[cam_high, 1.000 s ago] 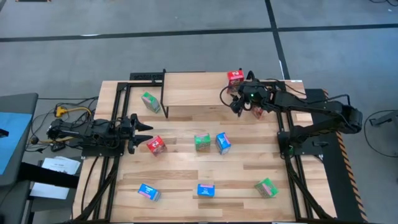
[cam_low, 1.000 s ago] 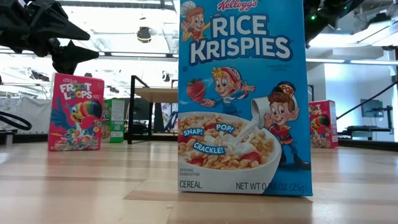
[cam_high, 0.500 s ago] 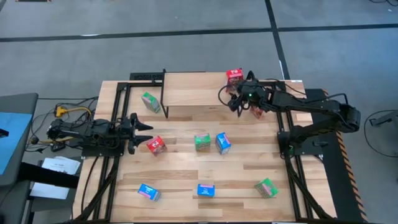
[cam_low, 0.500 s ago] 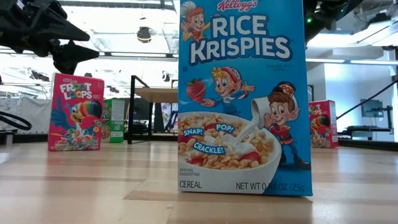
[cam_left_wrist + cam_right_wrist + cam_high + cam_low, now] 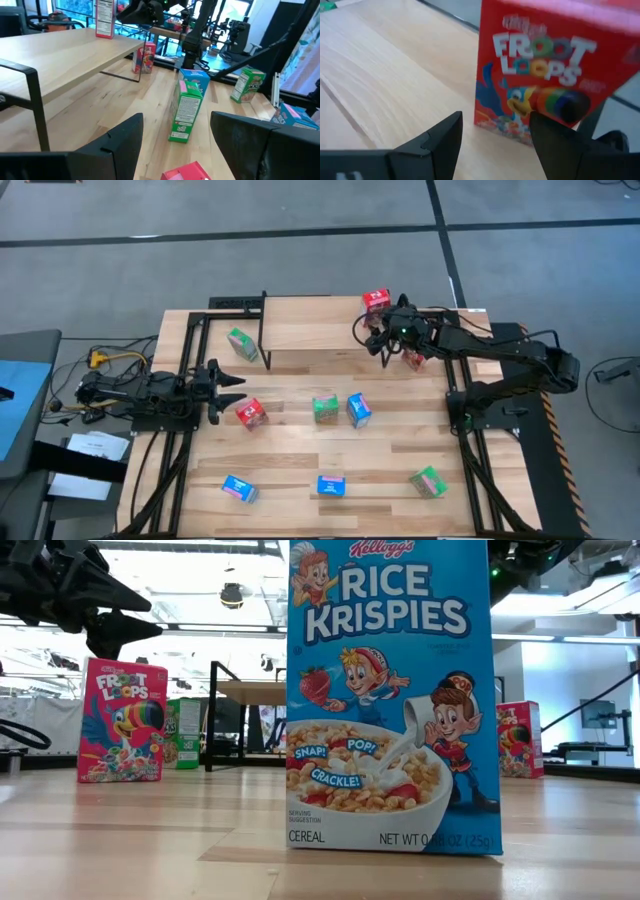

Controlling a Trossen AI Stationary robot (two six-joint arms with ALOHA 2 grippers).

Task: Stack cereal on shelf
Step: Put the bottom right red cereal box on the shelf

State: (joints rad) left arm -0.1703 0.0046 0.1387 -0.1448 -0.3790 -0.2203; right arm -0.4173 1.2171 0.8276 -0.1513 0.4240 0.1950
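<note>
A red cereal box [image 5: 377, 301] stands upright on the far right corner of the shelf [image 5: 305, 323]; the right wrist view shows it [image 5: 540, 75] close ahead on the board. My right gripper [image 5: 381, 334] [image 5: 495, 135] is open against it, nudging it on the shelf. A second red box [image 5: 414, 360] lies on the table under that arm. My left gripper [image 5: 226, 384] [image 5: 175, 135] is open above the table's left side, by a third red box [image 5: 251, 412] [image 5: 186, 174]. Green boxes [image 5: 241, 343] [image 5: 325, 408] [image 5: 428, 480] and blue boxes [image 5: 359, 409] [image 5: 239, 488] [image 5: 331, 484] rest on the tabletop.
The shelf's black legs [image 5: 264, 330] stand left of centre at the far side. In the low view a blue box [image 5: 390, 690] fills the foreground, with a red box [image 5: 122, 720] to its left. Black frame rails [image 5: 170, 460] run along both table sides.
My right gripper has edged slightly toward the far edge, staying open beside the red box on the shelf. That box has shifted slightly the same way; no other box has moved.
</note>
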